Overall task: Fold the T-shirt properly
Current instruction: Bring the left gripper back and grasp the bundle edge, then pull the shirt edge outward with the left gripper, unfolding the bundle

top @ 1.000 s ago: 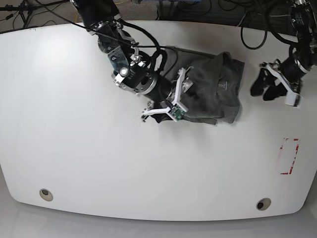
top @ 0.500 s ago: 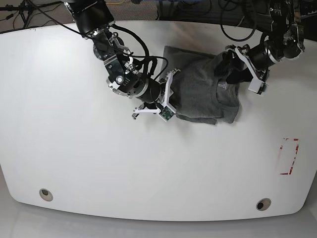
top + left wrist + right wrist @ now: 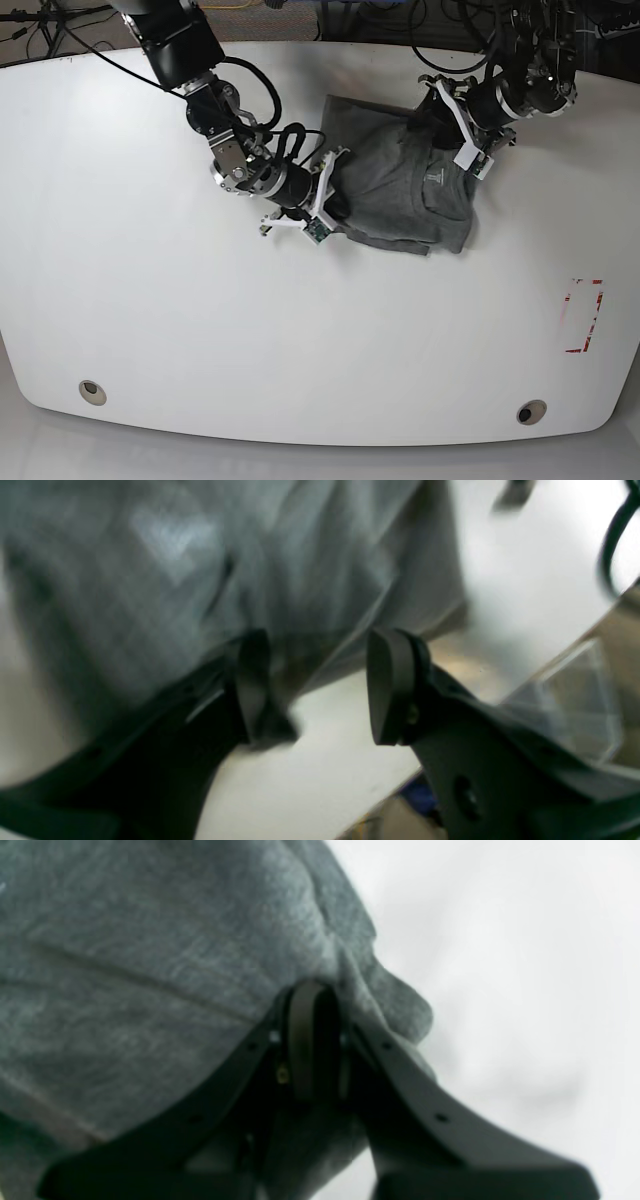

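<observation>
The dark grey T-shirt (image 3: 405, 185) lies bunched in a rough rectangle at the back middle of the white table (image 3: 200, 320). My right gripper (image 3: 332, 200) is at the shirt's left edge. In the right wrist view this gripper (image 3: 314, 1040) is shut on a raised fold of the T-shirt (image 3: 150, 965). My left gripper (image 3: 432, 112) is over the shirt's far right corner. The left wrist view is blurred; there the left gripper (image 3: 320, 685) is open just above the table, with the T-shirt (image 3: 250, 555) close behind its fingertips and its edge in the gap.
A red-outlined rectangle (image 3: 583, 315) is marked on the table near the right edge. Two round holes (image 3: 92, 391) (image 3: 531, 411) sit near the front edge. Dark cables (image 3: 380, 15) hang behind the far edge.
My left arm has swung in from beside the shirt to its far right corner. My right gripper has drawn back leftward at the shirt's left edge, and the cloth has shifted slightly left.
</observation>
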You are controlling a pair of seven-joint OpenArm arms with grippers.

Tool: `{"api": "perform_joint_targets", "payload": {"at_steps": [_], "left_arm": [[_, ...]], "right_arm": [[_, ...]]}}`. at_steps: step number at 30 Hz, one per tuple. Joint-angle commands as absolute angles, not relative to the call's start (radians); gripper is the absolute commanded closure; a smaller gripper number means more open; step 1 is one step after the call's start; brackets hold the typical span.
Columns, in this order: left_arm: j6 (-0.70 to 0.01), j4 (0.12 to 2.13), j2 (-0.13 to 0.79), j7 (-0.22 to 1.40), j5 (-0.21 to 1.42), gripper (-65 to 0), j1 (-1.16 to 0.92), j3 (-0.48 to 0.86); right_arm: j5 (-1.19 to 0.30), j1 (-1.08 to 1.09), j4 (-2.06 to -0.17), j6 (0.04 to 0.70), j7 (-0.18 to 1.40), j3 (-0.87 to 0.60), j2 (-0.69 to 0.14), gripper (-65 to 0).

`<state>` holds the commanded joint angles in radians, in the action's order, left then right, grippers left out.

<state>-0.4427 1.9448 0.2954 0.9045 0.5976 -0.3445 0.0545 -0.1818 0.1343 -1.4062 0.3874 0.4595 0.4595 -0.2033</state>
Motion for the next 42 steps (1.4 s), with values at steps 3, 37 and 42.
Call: {"api": "perform_joint_targets", "payload": {"at_steps": [3, 37, 42], "left_arm": [[-0.443, 1.937, 0.332, 0.905, 0.579, -29.3, -0.312, 0.039], [-0.443, 1.59, 0.545, 0.905, 0.641, -29.3, 0.228, 0.015], [-0.443, 1.6, 0.542, 0.957, 0.806, -29.7, 0.189, 0.15]], "right_arm": [[-0.182, 0.101, -1.419, 0.387, 0.458, 0.456, -0.22, -5.2], [-0.18, -0.14, -1.584, 0.375, 0.461, 0.456, -0.226, -5.1], [-0.18, -0.14, -1.584, 0.375, 0.461, 0.456, -0.222, -5.1]]}}
